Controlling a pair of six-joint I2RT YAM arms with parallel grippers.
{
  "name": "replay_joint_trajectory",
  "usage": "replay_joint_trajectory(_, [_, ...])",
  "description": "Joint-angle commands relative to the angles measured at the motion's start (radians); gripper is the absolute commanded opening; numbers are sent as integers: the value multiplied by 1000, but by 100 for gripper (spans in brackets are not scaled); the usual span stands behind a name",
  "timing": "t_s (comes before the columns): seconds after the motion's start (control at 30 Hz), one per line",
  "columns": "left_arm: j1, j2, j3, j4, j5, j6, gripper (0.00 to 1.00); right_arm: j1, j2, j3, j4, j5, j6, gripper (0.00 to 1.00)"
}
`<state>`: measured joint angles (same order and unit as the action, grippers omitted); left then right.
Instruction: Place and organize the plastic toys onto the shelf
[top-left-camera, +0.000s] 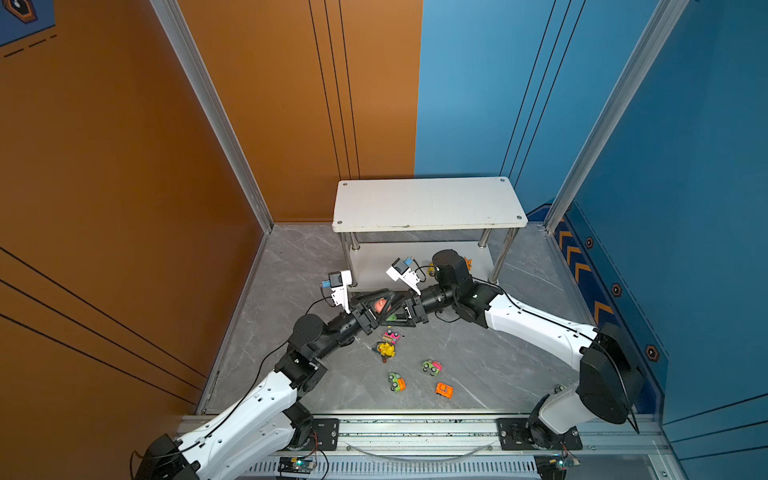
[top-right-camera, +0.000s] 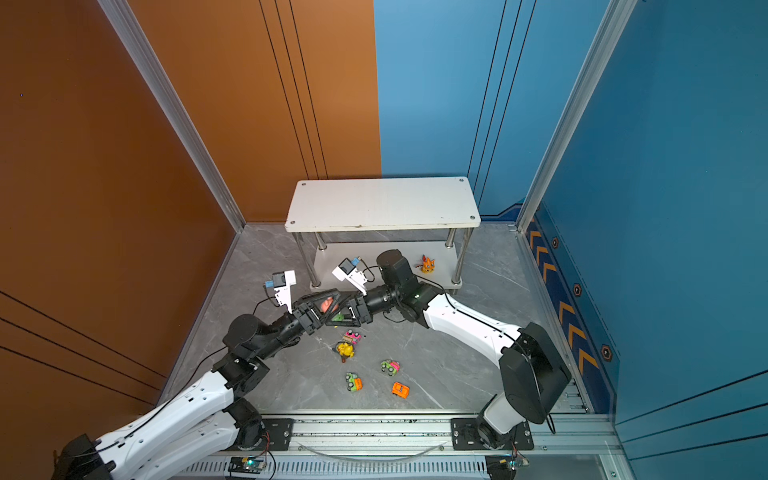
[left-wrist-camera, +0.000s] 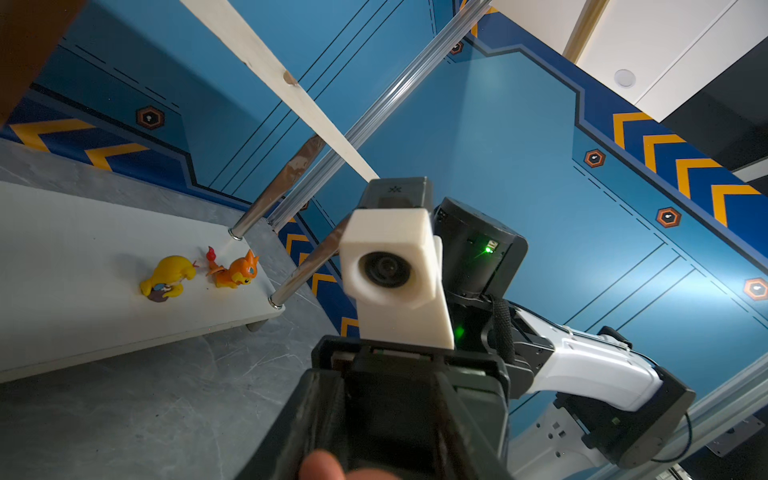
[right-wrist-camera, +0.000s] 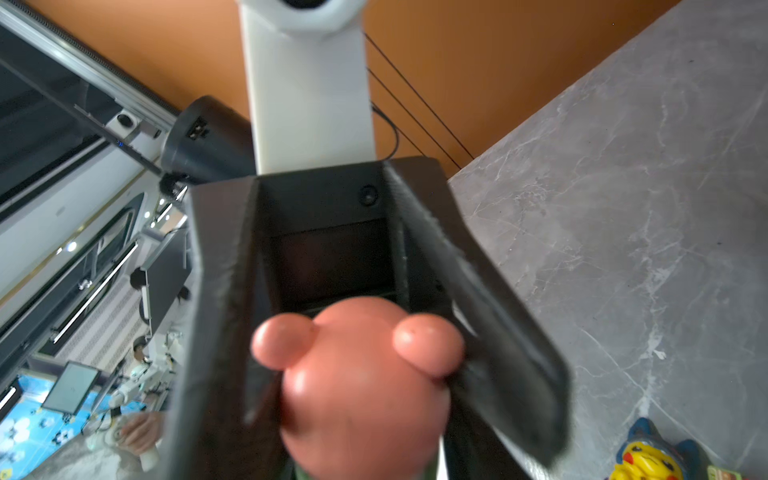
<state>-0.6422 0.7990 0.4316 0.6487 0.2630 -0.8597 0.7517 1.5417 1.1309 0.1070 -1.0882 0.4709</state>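
A pink figurine (top-left-camera: 379, 306) hangs high above the floor in front of the shelf (top-left-camera: 428, 203), where both grippers meet. In the right wrist view the figurine (right-wrist-camera: 361, 374) is pinched between the left gripper's fingers (right-wrist-camera: 478, 291). The left gripper (top-left-camera: 386, 302) is shut on it. The right gripper (top-left-camera: 383, 317) stands open, its fingers (left-wrist-camera: 307, 415) spread either side of the figurine (left-wrist-camera: 322, 465). A yellow figurine (left-wrist-camera: 168, 276) and an orange figurine (left-wrist-camera: 235, 270) stand on the shelf's lower board (left-wrist-camera: 83, 270). The top board is bare.
On the grey floor nearer the rail lie a pink car (top-left-camera: 392, 335), a yellow figurine (top-left-camera: 386, 350), a green-pink car (top-left-camera: 432, 367), a green-orange car (top-left-camera: 397, 382) and an orange car (top-left-camera: 444, 390). Something green (top-left-camera: 390, 318) shows under the grippers. Chrome shelf legs (top-left-camera: 352, 259) stand just behind the grippers.
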Motion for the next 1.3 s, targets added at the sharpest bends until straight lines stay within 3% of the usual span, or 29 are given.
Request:
replay_joint_trajectory(0.0, [-56,-25,67,-128,-64,159,0,-1,-56,-34,-20,211,-4,76])
replay_joint_trajectory(0.03, [-70,-27,81,-159,-95,193,0,1,-69,-44,-43,255,-18,99])
replay_joint_trajectory(0.07, [-92,-28,99,-199,-135,228,0,3,-88,-54,-72,302,-34,100])
replay_joint_trajectory(0.3, [-203,34,172,-337,-346,354,0,123,-208,-63,-293,849,-225,99])
replay_joint_trajectory(0.5, [-217,66,190,-355,-394,339,0,227,-264,-89,-268,1073,-295,83])
replay_joint_trajectory(0.6, [-217,79,195,-356,-390,318,0,241,-273,-102,-226,1091,-302,79])
replay_joint_trajectory(0.73, [-218,90,196,-381,-431,281,0,255,-291,-114,-172,1075,-310,66])
replay_joint_trajectory(0.87, [-212,94,182,-367,-450,236,0,258,-300,-132,-115,1043,-302,61])
replay_joint_trajectory(1.17, [-181,118,170,-284,-370,148,0,244,-253,-147,13,976,-231,55])
replay_joint_trajectory(1.27, [-176,123,171,-266,-352,122,0,232,-249,-165,66,953,-200,42])
